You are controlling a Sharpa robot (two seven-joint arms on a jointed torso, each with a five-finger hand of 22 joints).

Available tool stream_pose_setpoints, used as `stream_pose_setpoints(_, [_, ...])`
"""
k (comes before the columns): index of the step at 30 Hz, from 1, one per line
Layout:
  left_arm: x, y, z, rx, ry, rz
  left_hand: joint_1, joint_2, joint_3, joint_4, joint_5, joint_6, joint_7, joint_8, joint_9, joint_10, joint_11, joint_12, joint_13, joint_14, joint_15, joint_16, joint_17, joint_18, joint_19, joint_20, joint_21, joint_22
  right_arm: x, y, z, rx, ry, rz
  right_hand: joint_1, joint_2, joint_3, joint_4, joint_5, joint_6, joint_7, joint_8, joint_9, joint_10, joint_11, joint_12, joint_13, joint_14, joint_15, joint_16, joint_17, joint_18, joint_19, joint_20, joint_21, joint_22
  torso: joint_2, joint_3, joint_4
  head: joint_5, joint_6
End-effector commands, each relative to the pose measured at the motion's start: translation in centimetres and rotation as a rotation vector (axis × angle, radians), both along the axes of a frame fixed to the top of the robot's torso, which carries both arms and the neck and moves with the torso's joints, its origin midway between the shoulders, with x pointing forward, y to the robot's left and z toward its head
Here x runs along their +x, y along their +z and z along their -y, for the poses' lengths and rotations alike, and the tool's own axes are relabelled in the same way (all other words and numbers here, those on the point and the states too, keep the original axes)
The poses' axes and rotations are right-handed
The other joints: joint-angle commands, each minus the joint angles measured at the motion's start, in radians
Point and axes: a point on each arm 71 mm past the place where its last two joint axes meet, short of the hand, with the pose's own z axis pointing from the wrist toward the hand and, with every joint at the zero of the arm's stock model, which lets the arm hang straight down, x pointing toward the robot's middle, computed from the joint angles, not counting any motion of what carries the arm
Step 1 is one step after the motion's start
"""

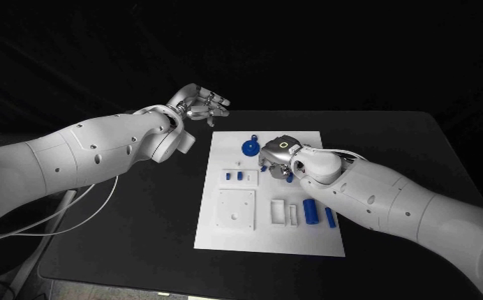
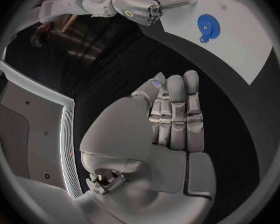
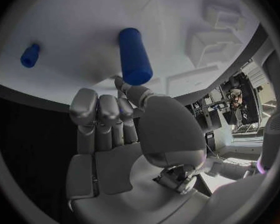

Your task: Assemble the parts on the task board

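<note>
Blue gear (image 1: 248, 148) on task board (image 1: 264, 241) beside right hand (image 1: 280, 155).

**Black table and a loose white cable**

A black table (image 1: 131, 244) spans the head view, matte and dark, with its far edge running straight across against an unlit black background. Its far right corner is rounded, and its near edge slants down toward the lower right. A thin white cable (image 1: 106, 195) curves in a slack arc over the table's left edge and trails off toward the left border.
</note>
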Motion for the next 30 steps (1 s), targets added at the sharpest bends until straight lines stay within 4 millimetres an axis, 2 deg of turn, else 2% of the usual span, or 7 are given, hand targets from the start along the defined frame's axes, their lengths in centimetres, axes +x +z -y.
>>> stream_pose_setpoints(1, [0.01, 0.08, 0.20, -0.007, -0.011, -0.005, -0.001, -0.010, 0.001, 0.008, -0.003, -0.005, -0.001, 0.000, 0.000, -0.005, -0.001, 0.006, 0.000, -0.001, 0.007, -0.004, 0.001, 0.007, 0.005, 0.001, -0.007, 0.001, -0.09, -0.06, -0.10, -0.005, 0.001, 0.000, -0.011, 0.000, -0.005, 0.002, -0.014, 0.045, 0.019, -0.001, 0.001, -0.004, 0.012, 0.001, -0.003, -0.003, 0.007, -0.004, -0.002, -0.007, -0.004, 0.002, -0.006, 0.112, 0.000, -0.0006, 0.0004, -0.001, 0.000])
stream_pose_setpoints(4, [0.01, 0.08, 0.21, -0.007, -0.011, -0.006, -0.001, -0.010, 0.001, 0.008, -0.003, -0.005, -0.001, 0.000, 0.000, -0.005, -0.001, 0.006, 0.000, -0.001, 0.007, -0.004, 0.001, 0.007, 0.005, 0.001, -0.007, 0.001, -0.16, -0.09, -0.23, 0.001, 0.003, -0.015, -0.011, 0.008, -0.029, 0.002, -0.015, 0.065, 0.028, -0.001, 0.001, -0.007, 0.020, -0.001, -0.005, -0.004, 0.014, -0.005, -0.002, -0.002, -0.005, 0.010, -0.012, 0.111, 0.001, 0.0001, 0.0006, -0.002, -0.002])
stream_pose_setpoints(15, [0.00, 0.07, 0.19, -0.007, -0.010, -0.007, 0.002, -0.011, 0.002, 0.008, -0.002, -0.006, -0.001, 0.000, 0.000, -0.006, -0.001, 0.007, 0.000, -0.001, 0.007, -0.004, 0.001, 0.007, 0.007, 0.001, -0.009, 0.002, -0.18, -0.33, -0.38, 0.005, -0.001, -0.060, -0.011, 0.016, -0.095, 0.002, 0.018, 0.056, 0.039, -0.002, 0.001, -0.003, 0.031, -0.009, -0.007, -0.006, 0.021, -0.008, -0.005, 0.007, -0.003, 0.021, -0.026, 0.110, 0.002, -0.0001, 0.0022, -0.001, -0.007])
stream_pose_setpoints(21, [0.01, 0.07, 0.21, -0.007, -0.010, -0.007, 0.002, -0.011, 0.002, 0.008, -0.002, -0.006, -0.001, 0.000, 0.000, -0.006, -0.001, 0.007, 0.000, -0.001, 0.007, -0.004, 0.001, 0.007, 0.007, 0.001, -0.009, 0.002, -0.18, -0.34, -0.47, 0.012, -0.007, -0.067, -0.011, 0.015, -0.118, 0.002, 0.015, 0.030, 0.042, -0.002, 0.000, -0.004, 0.032, -0.013, -0.006, -0.008, 0.021, -0.009, -0.006, 0.008, -0.002, 0.021, -0.032, 0.109, 0.002, -0.0008, 0.0003, 0.000, -0.009])
stream_pose_setpoints(25, [0.03, 0.06, 0.15, -0.006, -0.008, -0.008, 0.002, -0.011, 0.002, 0.008, -0.002, -0.006, -0.001, 0.000, 0.000, -0.006, -0.001, 0.007, 0.000, -0.001, 0.007, -0.004, 0.001, 0.007, 0.007, 0.001, -0.009, 0.002, -0.16, -0.35, -0.34, 0.013, -0.015, -0.070, -0.008, 0.007, -0.146, 0.003, 0.036, -0.012, 0.054, -0.002, 0.000, -0.007, 0.044, -0.017, -0.006, -0.011, 0.026, -0.012, -0.006, 0.012, -0.003, 0.024, -0.040, 0.108, 0.000, -0.0020, 0.0005, 0.000, -0.011])
stream_pose_setpoints(30, [0.03, 0.06, 0.05, -0.006, -0.006, -0.008, 0.005, -0.013, 0.003, 0.009, -0.002, -0.008, -0.001, 0.000, 0.000, -0.006, -0.001, 0.009, 0.000, -0.001, 0.008, -0.004, 0.001, 0.008, 0.008, 0.002, -0.011, 0.005, -0.17, -0.37, -0.24, 0.013, -0.019, -0.076, -0.003, 0.002, -0.167, 0.004, 0.048, -0.035, 0.061, -0.002, -0.001, -0.012, 0.050, -0.024, -0.008, -0.014, 0.029, -0.013, -0.006, 0.017, -0.003, 0.029, -0.046, 0.108, 0.001, -0.0012, 0.0006, 0.001, -0.012])
